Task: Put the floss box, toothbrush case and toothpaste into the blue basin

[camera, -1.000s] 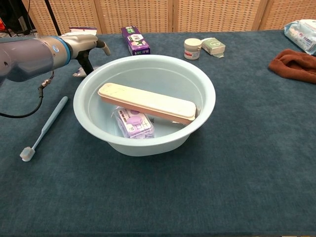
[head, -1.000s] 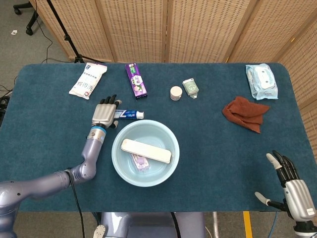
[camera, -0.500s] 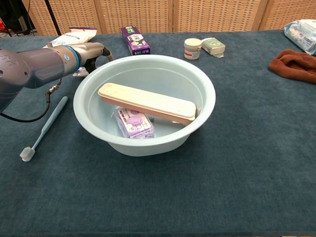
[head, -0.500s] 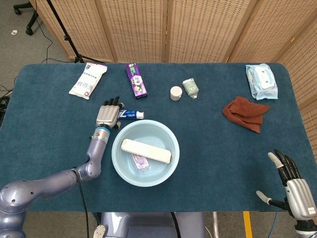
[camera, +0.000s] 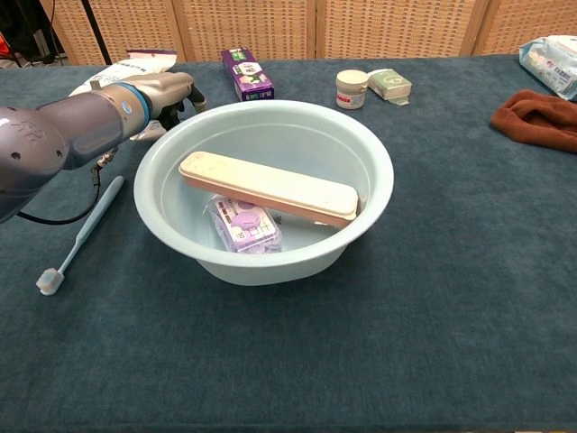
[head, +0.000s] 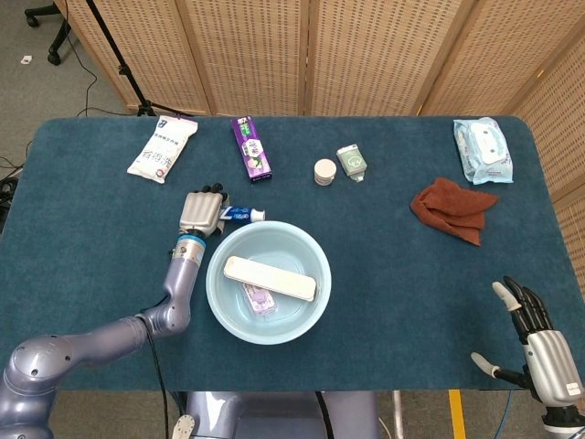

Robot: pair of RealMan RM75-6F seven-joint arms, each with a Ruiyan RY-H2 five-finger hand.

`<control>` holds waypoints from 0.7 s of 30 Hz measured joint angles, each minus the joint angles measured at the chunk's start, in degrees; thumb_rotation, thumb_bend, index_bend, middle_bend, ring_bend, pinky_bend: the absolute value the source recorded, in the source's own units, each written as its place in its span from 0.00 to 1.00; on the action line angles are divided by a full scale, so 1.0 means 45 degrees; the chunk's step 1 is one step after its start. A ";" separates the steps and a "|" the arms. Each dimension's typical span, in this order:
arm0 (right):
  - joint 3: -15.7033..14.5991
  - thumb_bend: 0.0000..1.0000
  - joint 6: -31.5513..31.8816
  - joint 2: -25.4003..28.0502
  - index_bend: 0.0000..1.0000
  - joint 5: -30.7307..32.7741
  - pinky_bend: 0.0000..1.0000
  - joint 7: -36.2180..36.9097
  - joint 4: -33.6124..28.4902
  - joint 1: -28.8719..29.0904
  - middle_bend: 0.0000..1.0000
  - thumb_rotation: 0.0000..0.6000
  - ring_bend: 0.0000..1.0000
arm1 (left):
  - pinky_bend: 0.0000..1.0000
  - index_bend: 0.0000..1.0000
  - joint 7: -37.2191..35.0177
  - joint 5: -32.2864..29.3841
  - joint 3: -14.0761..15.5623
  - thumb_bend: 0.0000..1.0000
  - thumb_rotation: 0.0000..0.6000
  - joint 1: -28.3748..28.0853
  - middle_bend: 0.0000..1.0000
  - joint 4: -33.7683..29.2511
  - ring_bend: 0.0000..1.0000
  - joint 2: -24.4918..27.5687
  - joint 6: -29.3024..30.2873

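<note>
While left robot hand (head: 202,211) curls over toothpaste (head: 239,214), blue basin (head: 307,250) holds toothbrush case (head: 270,278), floss box (head: 258,298).

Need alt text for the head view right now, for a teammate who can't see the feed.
The left hand rests over one end of the toothpaste, which lies on the table just behind the blue basin. The basin holds the toothbrush case and floss box. The right hand is open at the near right edge.
</note>
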 measured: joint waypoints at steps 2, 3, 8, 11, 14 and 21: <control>0.0000 0.10 -0.0001 -0.0005 0.00 -0.0016 0.00 0.0014 0.0007 -0.0002 0.00 1.00 0.00 | 0.40 0.71 -0.0115 0.0315 0.0017 0.48 1.00 0.0038 0.31 0.0110 0.28 -0.0129 0.0261; -0.0002 0.10 -0.0004 -0.0005 0.00 -0.0025 0.00 0.0021 0.0008 -0.0002 0.00 1.00 0.00 | 0.41 0.73 -0.0169 0.0438 0.0018 0.48 1.00 0.0059 0.32 0.0148 0.28 -0.0172 0.0351; 0.0005 0.10 -0.0009 -0.0012 0.00 -0.0043 0.00 0.0046 0.0021 -0.0002 0.00 1.00 0.00 | 0.41 0.74 -0.0354 0.0869 -0.0052 0.48 1.00 0.0236 0.33 0.0183 0.29 -0.0220 0.0768; 0.0000 0.10 0.0004 -0.0012 0.00 -0.0082 0.00 0.0036 0.0020 -0.0007 0.00 1.00 0.00 | 0.41 0.74 -0.0369 0.0953 -0.0096 0.48 1.00 0.0327 0.33 0.0011 0.29 -0.0082 0.0868; -0.0020 0.10 0.0032 -0.0010 0.00 -0.0151 0.00 0.0025 -0.0001 -0.0019 0.00 1.00 0.00 | 0.41 0.74 -0.0376 0.1033 -0.0180 0.48 1.00 0.0457 0.33 -0.0399 0.29 0.0196 0.1055; -0.0076 0.10 0.0188 0.0044 0.00 -0.0370 0.00 0.0031 -0.0085 -0.0071 0.00 1.00 0.00 | 0.41 0.74 -0.0182 0.1230 -0.0395 0.48 1.00 0.0832 0.33 -0.2190 0.29 0.1390 0.1823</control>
